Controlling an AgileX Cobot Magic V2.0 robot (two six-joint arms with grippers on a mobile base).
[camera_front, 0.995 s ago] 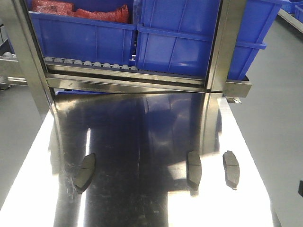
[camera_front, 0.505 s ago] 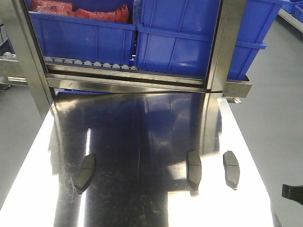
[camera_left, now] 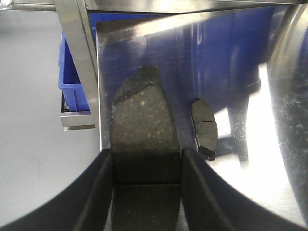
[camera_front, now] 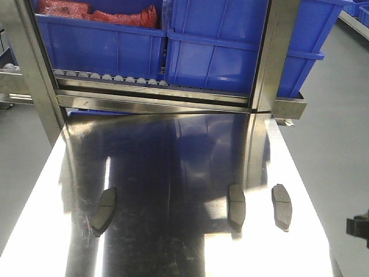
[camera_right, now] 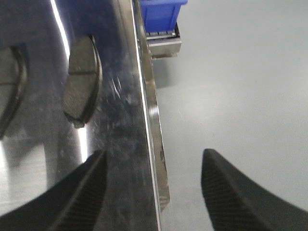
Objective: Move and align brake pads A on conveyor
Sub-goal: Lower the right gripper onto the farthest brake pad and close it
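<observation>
So, the left pincer is clamped on one brake pad at the worktop's near-left edge. Left pad, middle pad and right pad lie flat on it. The right pincer gapes wide over the right edge.

Steel table: polished top, strong glare, carrying reflections of the bins behind it.

Three pads lie on the table's near half. The left brake pad lies well apart from the other two, its near end angled slightly leftward. The middle brake pad and right brake pad lie near each other without touching, both lengthwise away from the camera.

Roller rack stands at the table's far end and holds two blue bins. The left one holds red material.

A dark robot part is cropped at the right frame edge, over grey floor; it cannot be identified.
</observation>
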